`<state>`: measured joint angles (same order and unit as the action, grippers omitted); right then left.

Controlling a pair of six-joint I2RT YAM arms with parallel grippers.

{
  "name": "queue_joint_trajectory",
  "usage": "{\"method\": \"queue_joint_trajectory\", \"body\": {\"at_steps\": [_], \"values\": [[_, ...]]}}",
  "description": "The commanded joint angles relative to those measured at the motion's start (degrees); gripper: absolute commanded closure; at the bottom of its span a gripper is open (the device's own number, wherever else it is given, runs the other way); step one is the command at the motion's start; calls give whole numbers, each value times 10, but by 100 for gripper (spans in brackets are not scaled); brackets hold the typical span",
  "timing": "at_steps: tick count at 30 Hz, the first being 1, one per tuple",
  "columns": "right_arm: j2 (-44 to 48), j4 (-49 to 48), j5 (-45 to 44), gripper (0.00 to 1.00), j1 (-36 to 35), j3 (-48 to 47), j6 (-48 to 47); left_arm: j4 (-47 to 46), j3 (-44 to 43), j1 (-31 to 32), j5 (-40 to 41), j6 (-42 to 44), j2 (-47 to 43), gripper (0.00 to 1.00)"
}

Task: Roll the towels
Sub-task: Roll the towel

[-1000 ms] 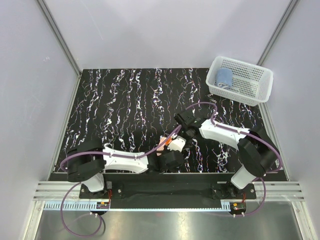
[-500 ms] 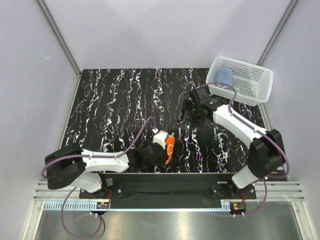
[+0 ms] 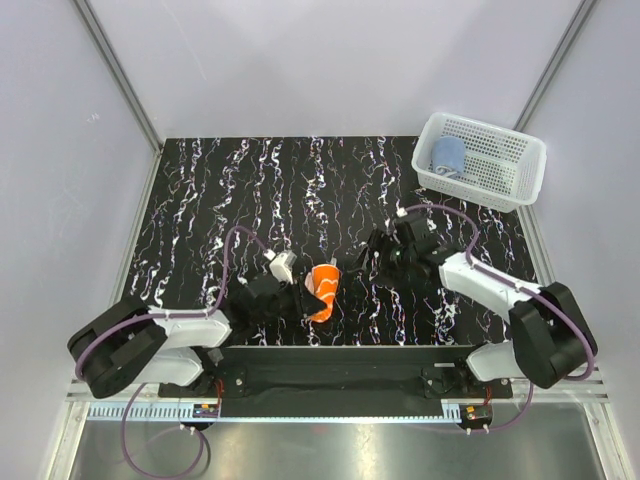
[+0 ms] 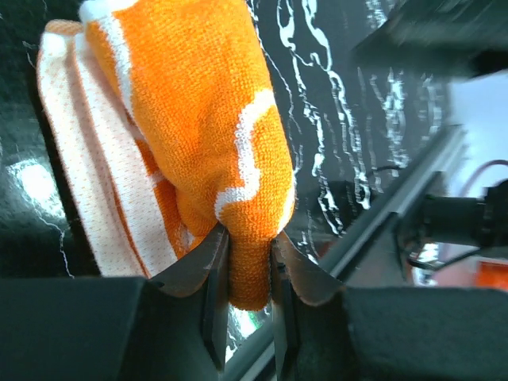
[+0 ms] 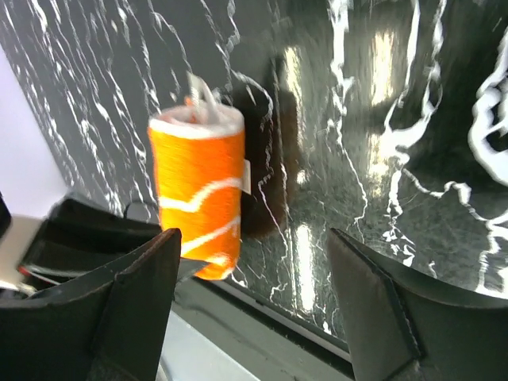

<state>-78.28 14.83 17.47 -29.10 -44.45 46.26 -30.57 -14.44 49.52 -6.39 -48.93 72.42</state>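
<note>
**Left claw clamped on the rolled orange towel; right claw stood open**

The left claw [image 4: 244,262] was closed tight on the lower end of the bright orange cloth towel with white swirls [image 4: 198,119], the cloth squeezed thin between its two dark jaws. The towel was wound into a short, thick roll that rose from the grip, its paler underside showing in layers along one edge. From above, the left claw [image 3: 300,298] held the roll [image 3: 322,288] near the front edge of the black, white-veined table [image 3: 250,200].

The right claw [image 5: 252,238] was open, its jaws wide apart with nothing between them. It faced the orange roll [image 5: 198,190] and stood just beside it [image 3: 375,262] without touching it.

Well apart, at the far right corner of the table, the plain light blue cloth towel [image 3: 449,155] lay rolled inside the white plastic mesh basket [image 3: 500,185].
</note>
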Motion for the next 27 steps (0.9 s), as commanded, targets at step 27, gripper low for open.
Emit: {"method": "queue_joint_trajectory", "body": {"at_steps": [27], "values": [[-244,-560,111,21,-109,130,148,-267,99,-82,-100,-123,97,100]]}}
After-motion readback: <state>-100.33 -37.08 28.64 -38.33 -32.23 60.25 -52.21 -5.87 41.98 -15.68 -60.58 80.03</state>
